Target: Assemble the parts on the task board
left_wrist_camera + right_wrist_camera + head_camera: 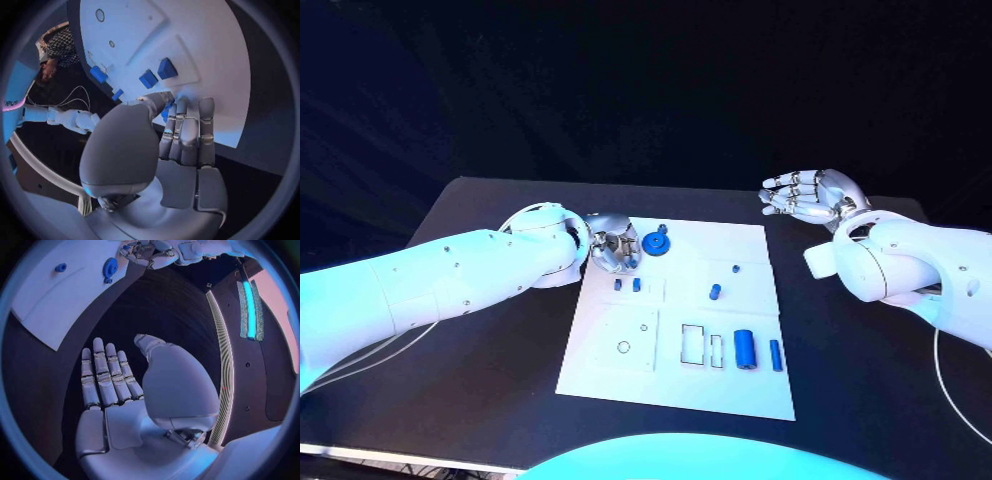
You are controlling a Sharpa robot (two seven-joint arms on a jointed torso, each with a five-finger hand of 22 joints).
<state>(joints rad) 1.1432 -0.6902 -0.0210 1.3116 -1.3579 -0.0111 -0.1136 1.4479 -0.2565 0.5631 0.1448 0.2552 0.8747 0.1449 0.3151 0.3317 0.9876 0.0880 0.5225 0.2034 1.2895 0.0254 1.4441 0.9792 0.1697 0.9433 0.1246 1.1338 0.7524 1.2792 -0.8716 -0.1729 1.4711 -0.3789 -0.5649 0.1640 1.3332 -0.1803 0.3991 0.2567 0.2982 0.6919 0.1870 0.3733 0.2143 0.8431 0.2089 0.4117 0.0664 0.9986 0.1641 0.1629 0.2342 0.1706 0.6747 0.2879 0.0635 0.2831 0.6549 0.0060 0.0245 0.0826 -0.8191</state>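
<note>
I see the blue gear (656,243) lying at the task board's (733,390) far edge, just beside my left hand (607,243), whose grip I cannot tell. Right hand (808,194) open, empty. I judge the gear light, rigid, slippery: pinch its rim.

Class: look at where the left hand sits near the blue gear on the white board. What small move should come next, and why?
Probably close the left hand on the blue gear. Its fingers sit at the task board's far corner right beside the gear, and no firm grasp shows yet. The right hand hangs open off the board, holding nothing.
</note>
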